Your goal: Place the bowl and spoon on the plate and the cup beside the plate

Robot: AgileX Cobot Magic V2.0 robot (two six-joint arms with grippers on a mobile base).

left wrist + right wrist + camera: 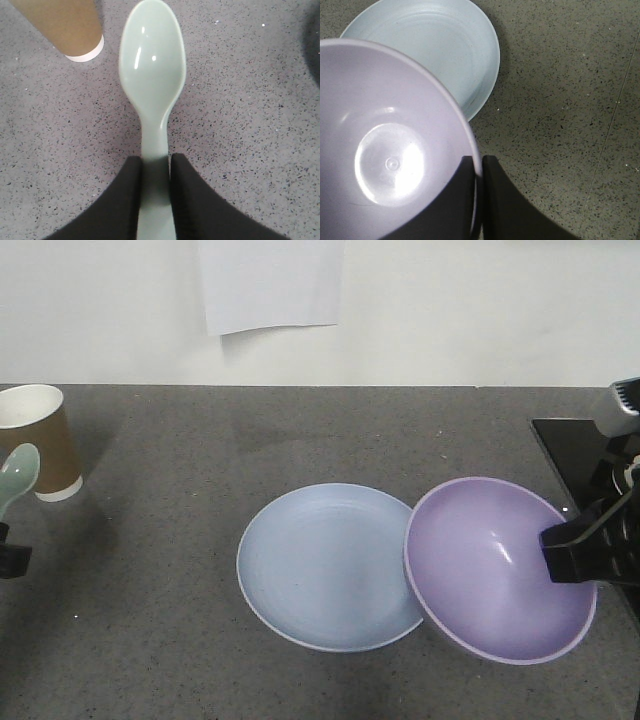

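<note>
The right hand is clenched on the rim of the bowl, with one finger inside the wall and one outside. I think a rim grip is the natural way to take such a wide bowl, and it lets the bowl hang tilted, its opening turned toward the front camera. The bowl's left edge overlaps the right rim of the plate, which lies flat in the middle of the worktop. I cannot tell if the two touch. By my judgement the bowl is meant for the centre of the plate.

The left hand grasps the spoon by the handle, scoop forward, above the worktop at the far left. It is held aside there, I think, because the bowl must land first. The cup stands upright just beside the spoon, well apart from the plate, and is not yet set beside it.
</note>
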